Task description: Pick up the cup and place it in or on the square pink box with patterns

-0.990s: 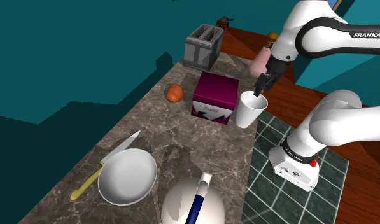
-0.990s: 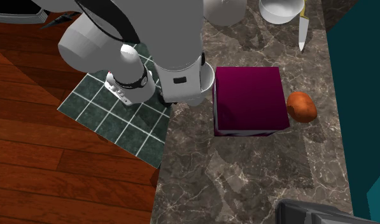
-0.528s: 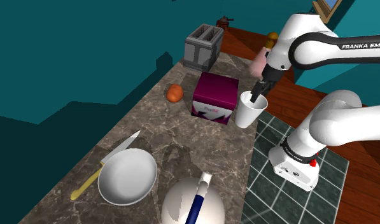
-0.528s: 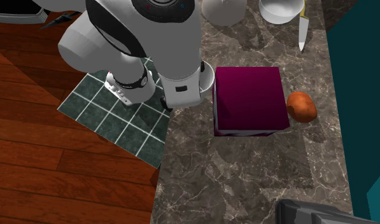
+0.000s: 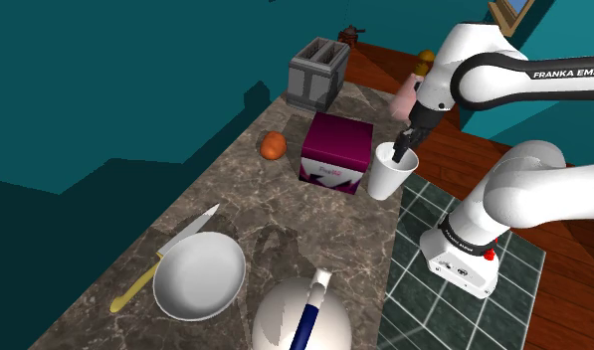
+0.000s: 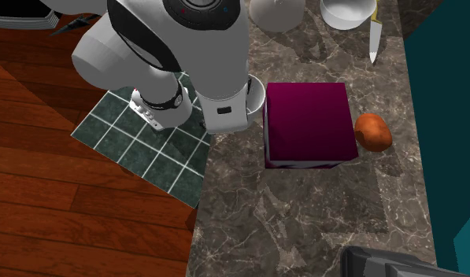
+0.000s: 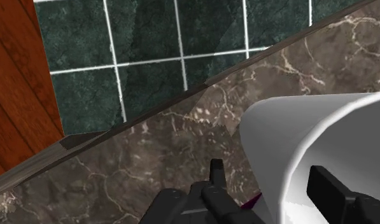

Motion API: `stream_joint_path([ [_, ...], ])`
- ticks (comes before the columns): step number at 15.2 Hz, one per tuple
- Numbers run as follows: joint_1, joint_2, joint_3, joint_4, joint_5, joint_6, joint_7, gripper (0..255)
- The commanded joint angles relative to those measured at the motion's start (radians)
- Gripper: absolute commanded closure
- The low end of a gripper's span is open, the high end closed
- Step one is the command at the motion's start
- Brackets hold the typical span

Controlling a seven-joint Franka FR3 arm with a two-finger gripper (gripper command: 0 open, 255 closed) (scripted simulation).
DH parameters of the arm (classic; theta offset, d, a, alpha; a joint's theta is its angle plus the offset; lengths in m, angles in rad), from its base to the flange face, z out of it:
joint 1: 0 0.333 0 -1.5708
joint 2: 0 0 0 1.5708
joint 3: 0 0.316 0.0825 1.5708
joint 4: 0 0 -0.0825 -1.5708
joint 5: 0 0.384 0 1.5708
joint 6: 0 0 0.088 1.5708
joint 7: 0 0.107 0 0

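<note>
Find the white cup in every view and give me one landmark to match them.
Shoulder view: the white cup stands at the right edge of the brown marbled counter, beside the square magenta box.
Second exterior view: its rim peeks out between the white arm and the box.
Wrist view: its wall passes between the black hand's open fingers.
Shared landmark: the counter's edge meeting dark green floor tiles.

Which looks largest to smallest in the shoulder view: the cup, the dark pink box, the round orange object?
1. dark pink box
2. white cup
3. round orange object
All three sit at similar depth, so the order seems reliable.
</note>
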Motion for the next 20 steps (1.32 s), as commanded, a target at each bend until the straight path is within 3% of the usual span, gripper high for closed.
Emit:
stream_joint_path([
  [1,0.000,0.000,0.000,0.000,0.000,0.000,0.000,255],
  [9,0.000,0.000,0.000,0.000,0.000,0.000,0.000,255],
  [20,0.009,-0.043,0.019,0.131,0.014,-0.171,0.018,255],
])
